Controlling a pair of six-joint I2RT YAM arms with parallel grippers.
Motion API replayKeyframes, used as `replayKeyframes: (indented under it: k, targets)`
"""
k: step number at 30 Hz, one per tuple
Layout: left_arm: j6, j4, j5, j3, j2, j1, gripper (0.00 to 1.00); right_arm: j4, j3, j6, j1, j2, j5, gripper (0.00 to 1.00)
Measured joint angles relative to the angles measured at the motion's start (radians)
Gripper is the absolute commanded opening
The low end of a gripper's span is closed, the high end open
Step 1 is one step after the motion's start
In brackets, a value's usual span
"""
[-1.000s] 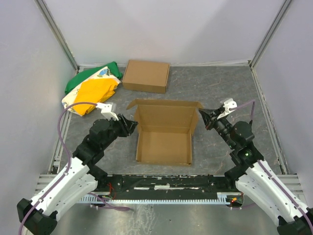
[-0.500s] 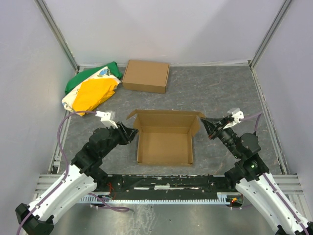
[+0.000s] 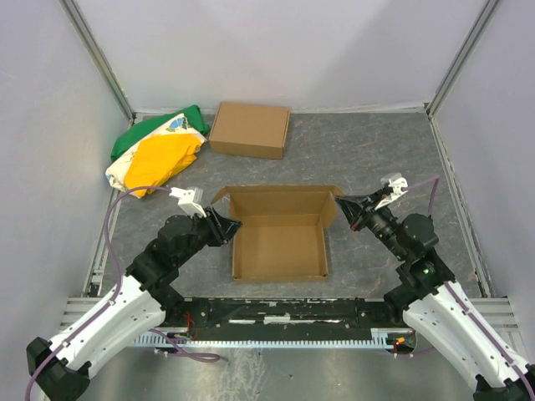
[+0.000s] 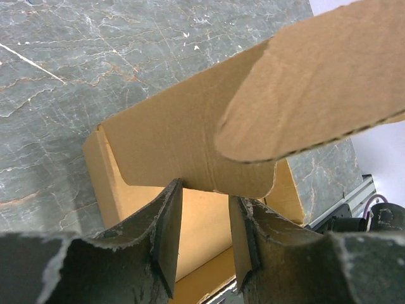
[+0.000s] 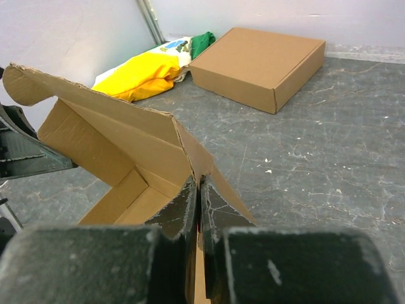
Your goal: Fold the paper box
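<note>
Reaching in from the near edge of the table, both arms bend low and angle inward. The paper box sits open-topped between the two grippers. The left gripper stands partly open against its left wall, clamping nothing. The right gripper is pinched tight on its right wall. Beyond them lie a closed box and a pile of coloured cloths.

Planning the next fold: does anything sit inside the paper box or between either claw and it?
Nothing visible does. The paper box is bare inside; left claw and right claw are at its sides.
</note>
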Motion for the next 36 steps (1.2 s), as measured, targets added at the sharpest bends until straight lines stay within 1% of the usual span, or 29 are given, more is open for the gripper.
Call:
replayKeyframes:
  k: [5,11,20,24,27,30,33,36]
  targets:
    - [-0.003,0.013,0.0,0.004,0.008,-0.014,0.42,-0.018,0.033,0.033,0.0,0.039,-0.022,0.09]
    - [-0.008,-0.006,-0.002,0.003,-0.038,-0.024,0.43,-0.075,0.036,0.071,0.002,-0.001,-0.032,0.09]
    - [-0.008,-0.168,-0.009,0.003,-0.135,-0.024,0.45,-0.182,0.035,0.073,0.005,-0.09,-0.029,0.09]
    - [-0.013,-0.238,-0.009,0.004,-0.213,-0.024,0.44,-0.194,0.034,0.075,0.006,-0.097,-0.028,0.1]
    - [-0.016,-0.286,-0.01,0.032,-0.25,-0.024,0.45,-0.193,0.043,0.084,0.006,-0.074,-0.027,0.11]
    - [-0.005,-0.312,-0.007,0.089,-0.241,-0.024,0.45,-0.198,0.091,0.098,0.006,0.0,-0.024,0.11]
    - [0.038,-0.33,0.0,0.162,-0.201,-0.024,0.45,-0.207,0.138,0.109,0.006,0.068,-0.021,0.11]
    - [0.106,-0.336,0.007,0.243,-0.126,-0.024,0.49,-0.213,0.17,0.126,0.006,0.119,-0.013,0.1]
